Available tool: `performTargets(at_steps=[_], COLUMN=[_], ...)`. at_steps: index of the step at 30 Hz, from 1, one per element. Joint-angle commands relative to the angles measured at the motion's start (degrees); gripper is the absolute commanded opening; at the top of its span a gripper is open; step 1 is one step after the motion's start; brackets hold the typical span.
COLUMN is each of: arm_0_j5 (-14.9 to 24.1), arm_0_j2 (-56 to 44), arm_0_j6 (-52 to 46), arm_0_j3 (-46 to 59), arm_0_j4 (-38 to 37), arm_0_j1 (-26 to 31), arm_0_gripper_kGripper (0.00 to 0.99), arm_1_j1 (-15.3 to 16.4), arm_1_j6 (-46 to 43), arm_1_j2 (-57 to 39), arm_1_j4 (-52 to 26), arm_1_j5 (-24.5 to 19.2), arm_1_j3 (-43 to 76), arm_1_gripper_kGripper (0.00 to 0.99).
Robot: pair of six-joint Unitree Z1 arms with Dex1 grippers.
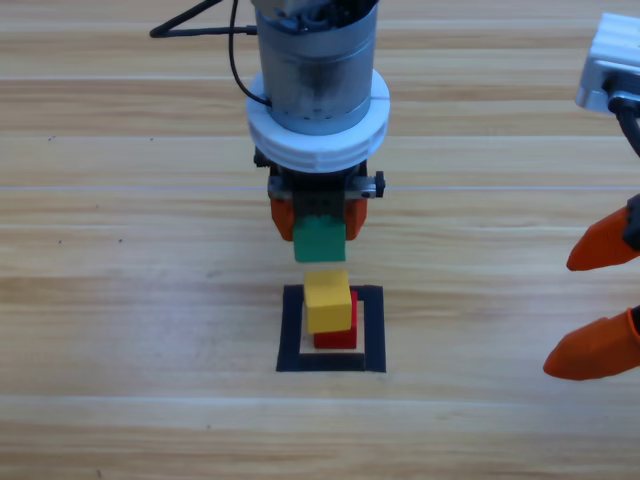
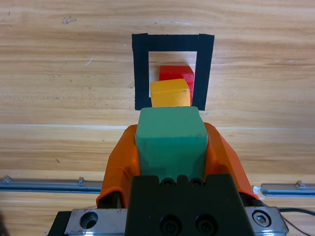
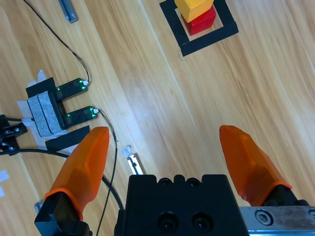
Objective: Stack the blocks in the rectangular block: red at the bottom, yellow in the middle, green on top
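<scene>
- Standing inside the rectangular block (image 1: 331, 365), the red cube (image 1: 338, 335) is seen on the table, with the yellow cube (image 1: 327, 300) set on top of it
- The yellow cube is seen slightly offset on the red one in the high view, so that a strip of red shows at its right and lower sides
- In the left wrist view the same pair is seen inside the black tape outline (image 2: 141, 73), yellow (image 2: 170, 93) in front and red (image 2: 176, 73) showing behind and to its right
- The green cube (image 1: 320, 240) is held clear of the stack, above the yellow cube and not touching it; in the high view it lies just toward the picture's top edge from the yellow cube
- The left gripper (image 1: 320, 222) is clamped on the green cube, one orange jaw pressed to each side of it, as is shown plainly in the left wrist view (image 2: 171, 147)
- The left arm is seen coming down from the top edge at the middle of the wooden table (image 1: 120, 300)
- The right gripper (image 1: 600, 300) is seen at the right edge, well apart from the stack, its jaws spread wide and nothing between them
- In the right wrist view the stack (image 3: 197, 12) is seen far off at the top edge, and black cables (image 3: 106, 128) and a small device with green lights (image 3: 69, 101) lie on the table to the left
</scene>
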Motion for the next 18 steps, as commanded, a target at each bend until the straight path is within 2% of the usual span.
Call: performTargets(at_steps=[1,2,4,18], arm_0_j5=[0.6,0.6,0.7,0.6], arm_0_j2=[3.6,3.8,4.4,8.5], arm_0_j6=[-1.5,-1.8,-2.2,-0.6], arm_0_j3=[0.2,0.2,0.2,-3.1], arm_0_j4=[0.1,0.1,0.1,-0.6], arm_0_j1=[-0.8,-0.8,-0.8,-0.8], arm_0_gripper_kGripper=[0.0,0.0,0.0,0.0], arm_1_j1=[-1.1,-1.0,-1.0,-1.0], arm_1_j6=[-2.1,-2.8,-3.3,-3.4], arm_1_j2=[-0.6,-0.5,-0.7,-1.7], arm_1_j4=[-1.0,-0.9,-0.9,-1.4], arm_1_j5=[7.6,10.2,11.9,9.4], arm_1_j3=[1.7,1.8,1.9,1.9], arm_1_gripper_kGripper=[0.99,0.99,0.99,0.99])
